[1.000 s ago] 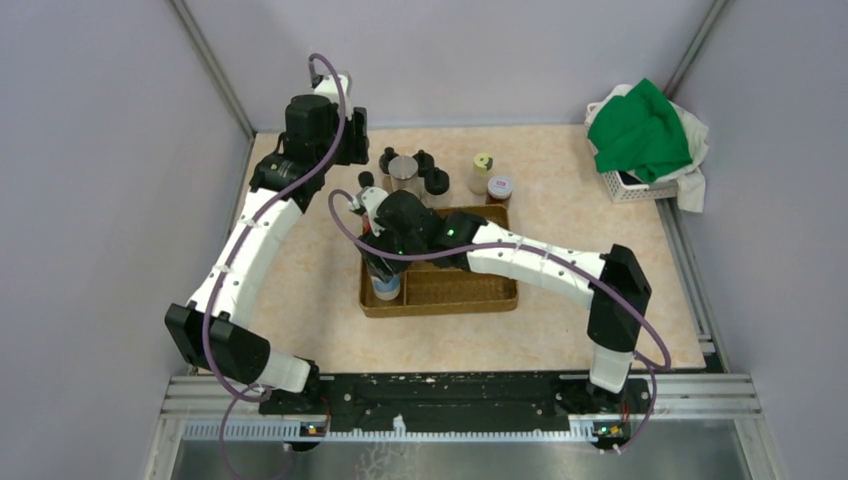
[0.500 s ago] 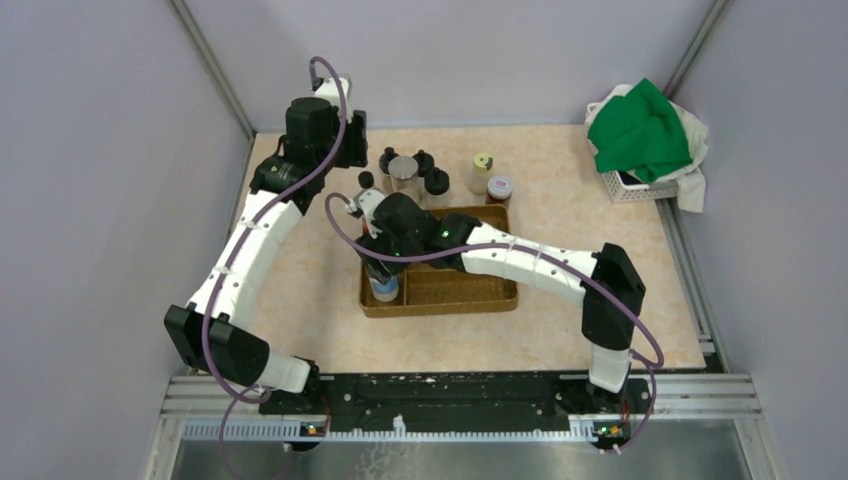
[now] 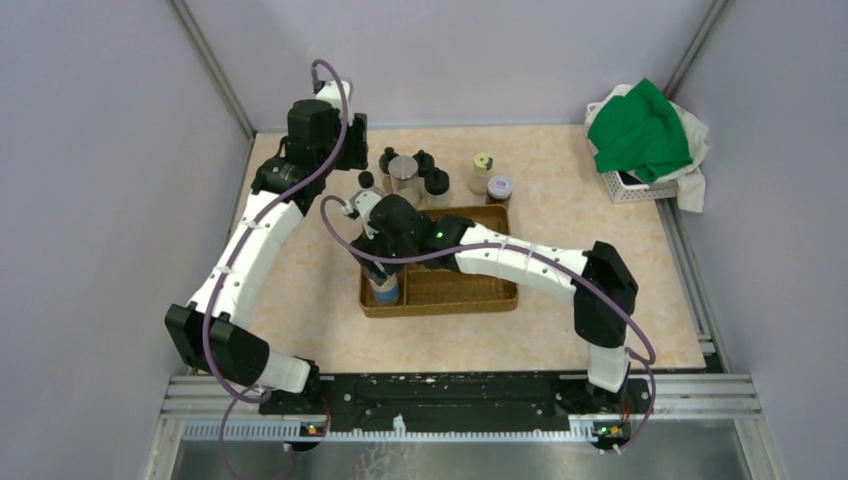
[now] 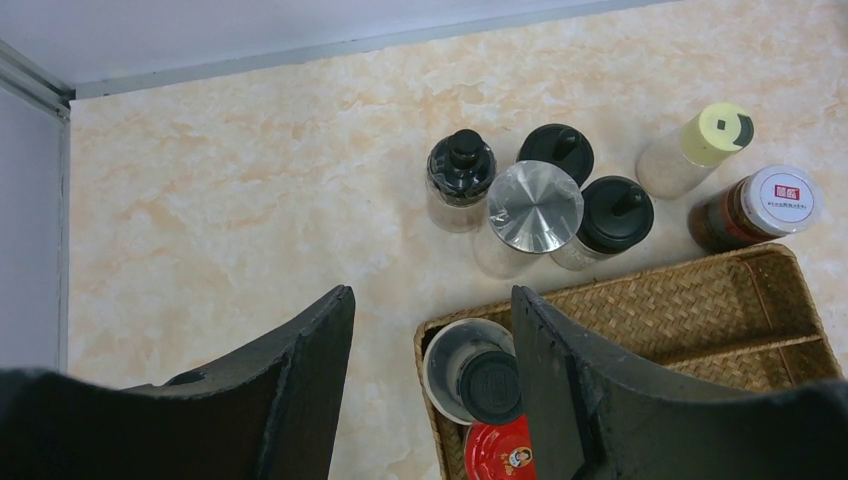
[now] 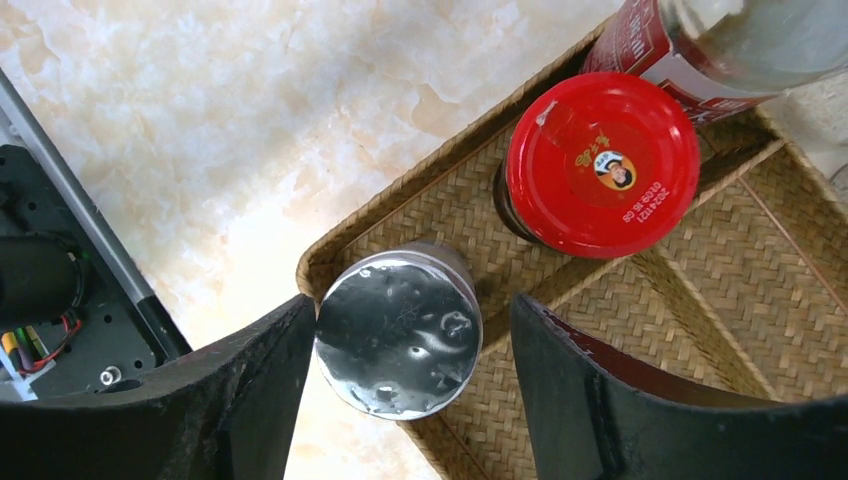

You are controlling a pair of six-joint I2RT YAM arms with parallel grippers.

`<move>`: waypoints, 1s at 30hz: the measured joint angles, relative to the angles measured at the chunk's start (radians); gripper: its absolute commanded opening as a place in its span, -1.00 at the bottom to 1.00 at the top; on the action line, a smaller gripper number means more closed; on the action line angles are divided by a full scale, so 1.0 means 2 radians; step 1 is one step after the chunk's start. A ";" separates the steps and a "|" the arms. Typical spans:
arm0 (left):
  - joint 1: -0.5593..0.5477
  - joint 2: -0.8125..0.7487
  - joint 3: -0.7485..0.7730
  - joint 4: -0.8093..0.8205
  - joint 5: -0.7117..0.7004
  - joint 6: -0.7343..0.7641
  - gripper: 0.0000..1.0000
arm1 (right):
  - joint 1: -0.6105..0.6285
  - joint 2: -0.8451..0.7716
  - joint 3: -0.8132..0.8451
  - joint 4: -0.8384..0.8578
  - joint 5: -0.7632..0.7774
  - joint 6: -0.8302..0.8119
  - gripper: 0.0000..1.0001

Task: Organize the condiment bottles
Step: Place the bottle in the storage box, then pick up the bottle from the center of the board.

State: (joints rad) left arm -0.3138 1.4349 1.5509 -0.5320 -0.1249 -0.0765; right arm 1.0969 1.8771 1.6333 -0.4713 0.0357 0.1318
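Observation:
My right gripper (image 5: 412, 305) hangs over the near-left corner of the brown woven tray (image 5: 640, 330). A silver-lidded jar (image 5: 398, 330) stands there between its fingers. The left finger is at the lid's edge and the right finger stands clear, so the gripper is open. Behind it in the tray are a red-lidded jar (image 5: 600, 165) and a taller red-labelled bottle (image 5: 700, 40). My left gripper (image 4: 430, 295) is open and empty, high above the tray's far-left corner. Behind the tray stand three black-capped shakers (image 4: 461, 170), a silver-lidded jar (image 4: 533, 205), a yellow-green-lidded jar (image 4: 710, 140) and a white-lidded jar (image 4: 770, 200).
A white basket holding a green cloth (image 3: 640, 135) sits at the back right of the table. Grey walls close in the left, back and right sides. The tray's (image 3: 470, 285) right compartments hold nothing.
My right gripper's jaws have widened around the silver-lidded jar, and the right arm has shifted slightly left. The left arm has hardly moved.

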 measured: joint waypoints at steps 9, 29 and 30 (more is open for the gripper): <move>0.000 0.000 -0.002 0.000 0.000 0.000 0.31 | 0.000 0.000 0.021 0.003 0.008 0.000 0.46; 0.003 0.053 0.062 0.002 -0.021 0.002 -0.12 | -0.228 -0.003 0.214 -0.084 0.020 -0.010 0.35; 0.004 0.060 0.066 0.003 -0.022 0.002 -0.14 | -0.229 0.013 0.233 -0.084 0.015 -0.012 0.34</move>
State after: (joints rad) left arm -0.3054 1.5543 1.6821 -0.5251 -0.1688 -0.0719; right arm 0.6392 1.9022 2.1002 -0.6388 0.0654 0.1070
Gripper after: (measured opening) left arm 0.456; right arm 0.675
